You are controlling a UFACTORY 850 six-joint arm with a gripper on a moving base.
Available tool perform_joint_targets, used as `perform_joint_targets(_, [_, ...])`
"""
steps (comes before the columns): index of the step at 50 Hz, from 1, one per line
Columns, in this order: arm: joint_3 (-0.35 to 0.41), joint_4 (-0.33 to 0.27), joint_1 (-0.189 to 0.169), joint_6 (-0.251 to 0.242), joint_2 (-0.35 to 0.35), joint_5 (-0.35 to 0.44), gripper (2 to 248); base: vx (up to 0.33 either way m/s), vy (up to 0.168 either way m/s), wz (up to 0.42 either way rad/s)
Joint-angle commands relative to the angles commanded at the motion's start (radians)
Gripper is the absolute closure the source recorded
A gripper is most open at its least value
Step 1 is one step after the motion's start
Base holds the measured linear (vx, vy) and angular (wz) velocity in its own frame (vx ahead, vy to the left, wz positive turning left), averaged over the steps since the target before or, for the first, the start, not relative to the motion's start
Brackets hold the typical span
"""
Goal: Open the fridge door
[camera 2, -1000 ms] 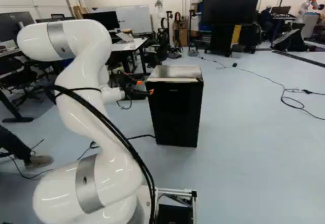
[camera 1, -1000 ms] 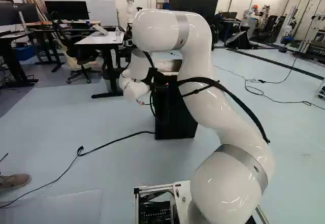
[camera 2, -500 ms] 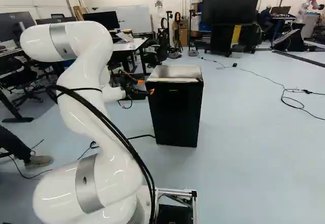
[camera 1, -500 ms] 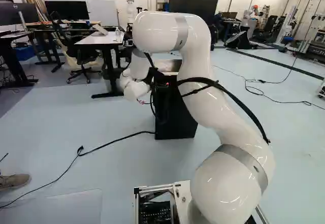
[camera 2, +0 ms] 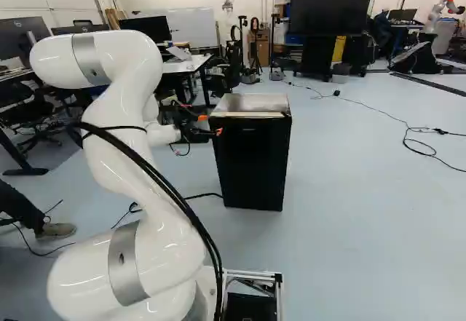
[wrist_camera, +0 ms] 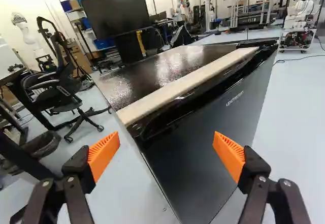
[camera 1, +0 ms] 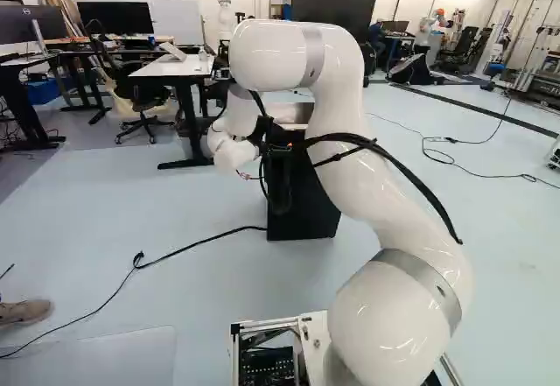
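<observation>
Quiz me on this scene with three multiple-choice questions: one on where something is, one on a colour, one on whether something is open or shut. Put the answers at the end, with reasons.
1. In the right base view, where is the mini fridge?
A) left of the arm
B) right of the arm
C) directly above the arm

2. What colour are the pads of the tool?
A) blue
B) green
C) orange

3. How does the tool stand?
A) open
B) shut on the mini fridge
C) shut on nothing

Answers:
1 B: it stands on the floor, right of the arm.
2 C: both pads show orange in the wrist view.
3 A: its fingers stand wide apart, gripping nothing.
</observation>
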Motion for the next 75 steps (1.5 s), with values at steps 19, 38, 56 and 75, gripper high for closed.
perform_joint_targets(19, [0.000,0.013,0.000,0.000,0.000,0.000,3,0.000,0.000,0.000])
perform_joint_targets(38, [0.000,0.027,0.000,0.000,0.000,0.000,3,0.000,0.000,0.000])
perform_joint_targets(56, [0.001,0.039,0.000,0.000,0.000,0.000,3,0.000,0.000,0.000])
perform_joint_targets(75, [0.029,0.055,0.006,0.000,0.017,0.000,3,0.000,0.000,0.000])
